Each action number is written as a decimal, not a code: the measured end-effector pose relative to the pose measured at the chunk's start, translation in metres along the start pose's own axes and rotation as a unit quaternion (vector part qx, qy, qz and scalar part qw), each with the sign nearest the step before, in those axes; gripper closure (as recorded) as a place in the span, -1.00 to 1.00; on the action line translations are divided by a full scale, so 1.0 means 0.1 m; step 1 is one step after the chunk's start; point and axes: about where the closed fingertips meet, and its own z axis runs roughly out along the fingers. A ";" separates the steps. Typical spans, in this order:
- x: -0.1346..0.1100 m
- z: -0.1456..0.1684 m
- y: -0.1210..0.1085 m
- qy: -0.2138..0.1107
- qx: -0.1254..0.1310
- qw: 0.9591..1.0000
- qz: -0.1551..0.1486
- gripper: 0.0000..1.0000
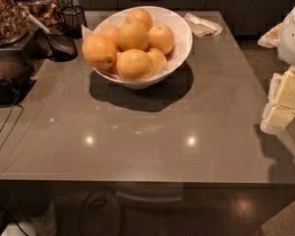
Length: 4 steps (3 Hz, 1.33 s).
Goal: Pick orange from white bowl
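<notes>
A wide glossy white bowl [183,47] stands on the grey countertop [137,132], toward the back and left of centre. It holds several yellow-orange oranges piled together. One orange [133,64] is at the front, one [99,51] bulges over the left rim, and one [132,35] sits on top. My gripper [281,101], white with pale yellow parts, hangs at the right edge of the camera view. It is over the counter's right side, well apart from the bowl and lower in the picture.
Two black wire-mesh cups [61,42] stand left of the bowl. Glass jars of snacks [5,16] and a black appliance [7,80] with a cable fill the left side. A folded napkin [202,24] lies behind the bowl on the right. The counter's front edge runs across below.
</notes>
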 end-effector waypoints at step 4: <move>-0.39 0.06 -0.44 -0.031 -0.066 0.995 0.071 -1.00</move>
